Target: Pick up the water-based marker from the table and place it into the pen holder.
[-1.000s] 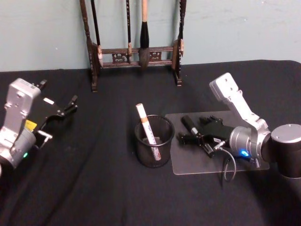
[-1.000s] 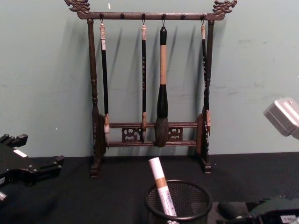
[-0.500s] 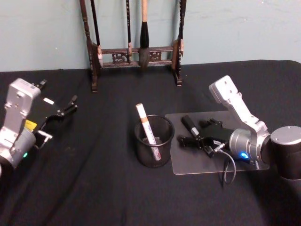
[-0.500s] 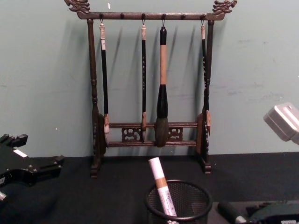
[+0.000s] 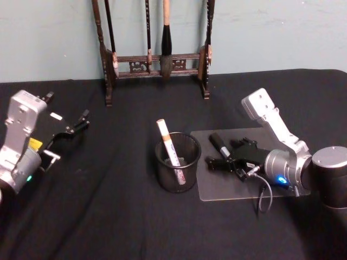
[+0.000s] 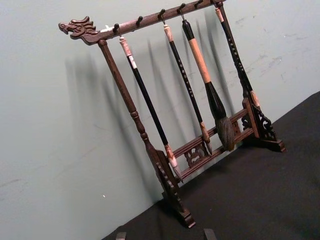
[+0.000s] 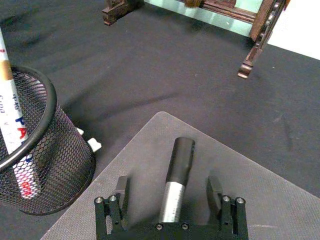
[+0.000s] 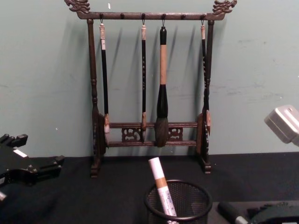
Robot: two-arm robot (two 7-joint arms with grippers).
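The water-based marker (image 5: pixel 218 143), dark with a silver barrel, lies flat on a translucent grey mat (image 5: pixel 246 187). My right gripper (image 5: pixel 226 153) is low over the mat and open, one finger on each side of the marker (image 7: pixel 178 165), not closed on it. The pen holder (image 5: pixel 178 165), a round black mesh cup, stands just left of the mat. A white marker with an orange band (image 5: pixel 167 142) leans inside the pen holder (image 7: pixel 42 150). My left gripper (image 5: pixel 80 122) hovers open and empty at the far left.
A tall dark wooden brush rack (image 8: pixel 149 93) with several hanging brushes stands at the back against the green wall. Black cloth (image 5: pixel 108 206) covers the table. A small white scrap (image 7: pixel 92 144) lies beside the holder's base.
My right arm has sunk a little toward the mat, its fingers still straddling the marker. The left arm, holder and marker have not moved.
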